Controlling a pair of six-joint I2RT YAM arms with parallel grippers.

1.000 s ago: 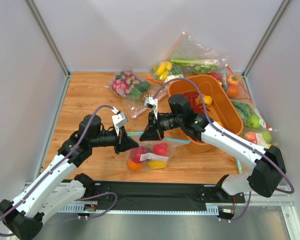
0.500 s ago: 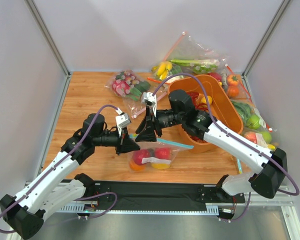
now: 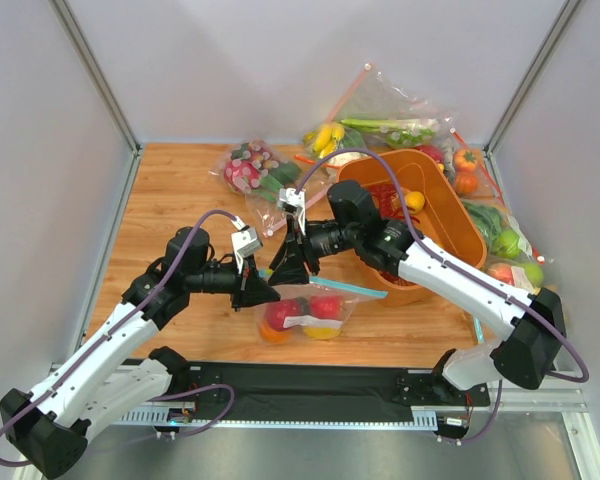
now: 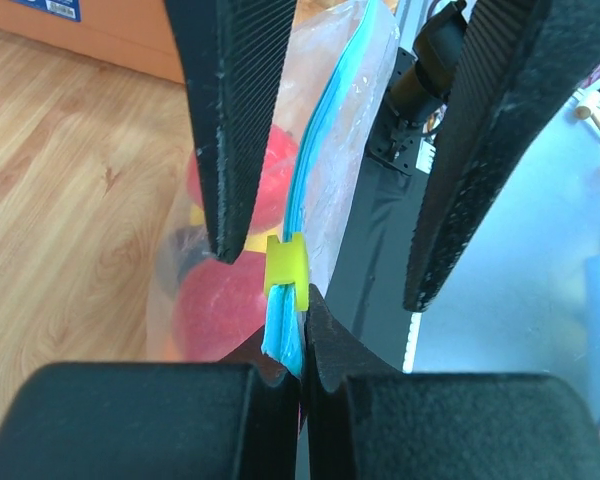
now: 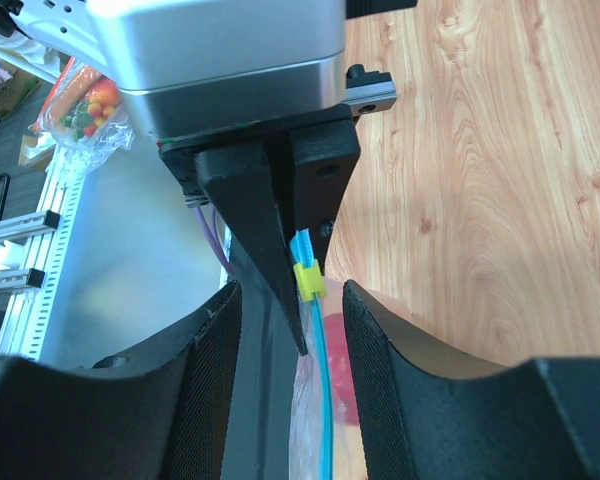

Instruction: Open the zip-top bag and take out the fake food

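While the left gripper [image 3: 258,292] is clamped flat on one end of the teal-blue zip strip [image 3: 352,288], I read the clear soft plastic zip-top bag [image 3: 302,317] as held up by that strip, its top well above the wooden counter [image 3: 170,200], just on the near side of the big orange plastic tub [image 3: 458,215]. The glossy toy fruits of the fake food [image 3: 323,304] are bunched inside it; red ones, an orange one and a yellow one show through. None is out, so I judge the opening step to be the one in hand.

The next move turns on the strip's long axis. It runs from the left gripper toward the tub, and the small yellow plastic slider [image 4: 286,268] sits at the end far from the tub, right against the left gripper's closed tips. The right gripper [image 3: 285,272] is partly open and holds nothing. Its two ribbed fingers [image 4: 235,130] stand one on each side of the strip, tips about level with the slider and, as far as I can tell, not touching it.

So the right arm is the one placed for the pull. I would close it on the slider and draw it along the strip toward the tub while the left anchors the end. If the pads close on the strip beyond the slider, they would only pinch the track shut.
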